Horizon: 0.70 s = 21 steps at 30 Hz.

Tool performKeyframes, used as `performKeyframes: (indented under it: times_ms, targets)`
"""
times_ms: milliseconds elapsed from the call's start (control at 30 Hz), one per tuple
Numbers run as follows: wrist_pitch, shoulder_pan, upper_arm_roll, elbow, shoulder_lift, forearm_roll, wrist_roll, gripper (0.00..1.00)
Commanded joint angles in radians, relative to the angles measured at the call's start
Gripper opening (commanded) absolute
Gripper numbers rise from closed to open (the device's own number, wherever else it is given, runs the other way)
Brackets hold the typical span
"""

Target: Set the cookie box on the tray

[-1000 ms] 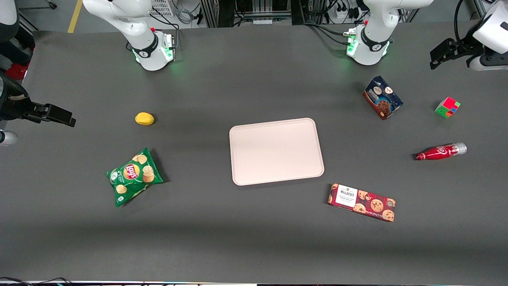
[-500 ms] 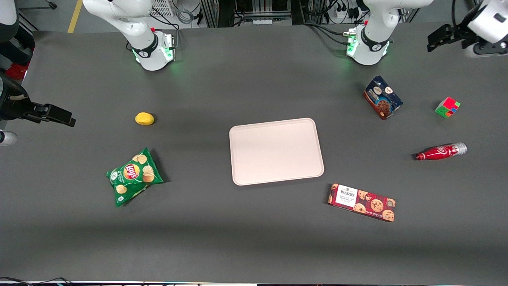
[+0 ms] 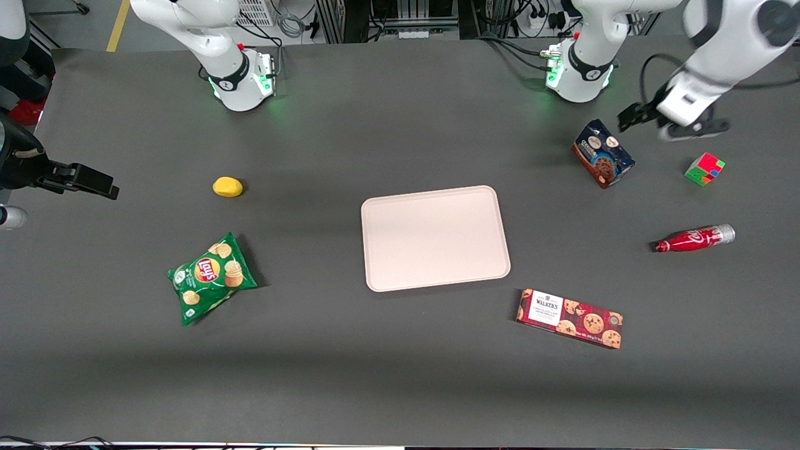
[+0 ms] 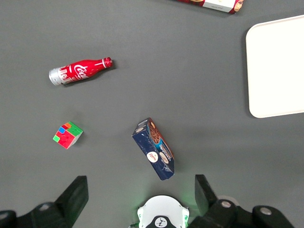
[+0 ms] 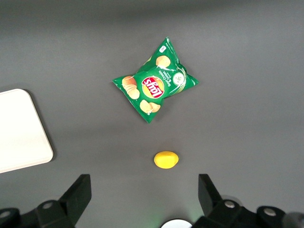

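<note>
Navy cardboard cookie box (image 3: 602, 154) lies off the smooth tray (image 3: 435, 238); spread gripper (image 4: 141, 194) hovers above.

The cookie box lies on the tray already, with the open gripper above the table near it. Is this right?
Not quite: the front view shows the cookie box on the table, apart from the empty tray. The gripper is indeed open above the table near the box.

I count one navy-blue cardboard cookie box (image 3: 602, 154), one pale pink plastic tray (image 3: 435, 238), one red tartan cookie box (image 3: 569, 317), one red bottle (image 3: 694, 238), one colourful puzzle cube (image 3: 704, 169), one green crisp bag (image 3: 210, 277), one yellow lemon (image 3: 227, 187), and my working arm's one gripper (image 3: 627, 117), held up near the navy-blue box.
</note>
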<state>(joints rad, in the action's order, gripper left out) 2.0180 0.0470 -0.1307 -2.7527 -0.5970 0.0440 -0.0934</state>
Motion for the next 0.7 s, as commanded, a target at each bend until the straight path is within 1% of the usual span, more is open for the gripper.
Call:
performKeyframes:
  times_ms: [0,267,433,467,533,600,633,667]
  targets:
    - [0.185,-0.002,0.008,-0.061,0.135,0.0,-0.025,1.0]
    - [0.514,-0.001,0.008,-0.113,0.374,0.002,-0.019,1.0]
    - [0.642,-0.002,0.008,-0.12,0.479,0.002,-0.009,1.0]
    - [0.647,-0.002,0.008,-0.12,0.486,0.002,-0.008,0.95]
    - [0.642,-0.002,0.006,-0.12,0.491,0.0,-0.006,0.76]
    - [0.631,-0.002,0.006,-0.12,0.488,0.002,-0.005,0.6]
    - [0.63,-0.002,0.006,-0.12,0.487,0.0,-0.003,0.49]
    - [0.628,-0.002,0.006,-0.12,0.487,0.002,-0.003,0.37]
